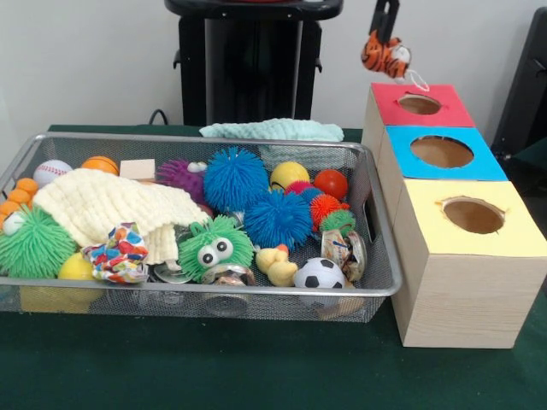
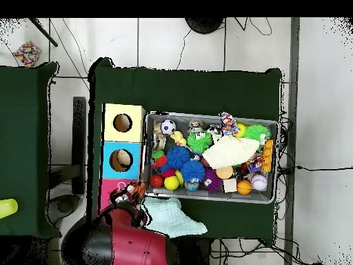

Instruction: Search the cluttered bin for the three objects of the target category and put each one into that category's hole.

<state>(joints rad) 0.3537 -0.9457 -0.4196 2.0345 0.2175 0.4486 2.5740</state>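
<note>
Front view: gripper (image 1: 385,36) clenched on a tiger toy (image 1: 384,54), hanging above the red box (image 1: 391,109) at eleven o'clock from its hole (image 1: 419,104); released off-centre, the toy may catch the rim.

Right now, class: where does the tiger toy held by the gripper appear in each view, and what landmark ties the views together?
Front view: tiger toy hangs at upper right, above the red box.
Overhead view: tiger toy sits lower left of centre, by the wire bin's corner.
Shared landmark: the red box, directly beneath or beside it.
</note>
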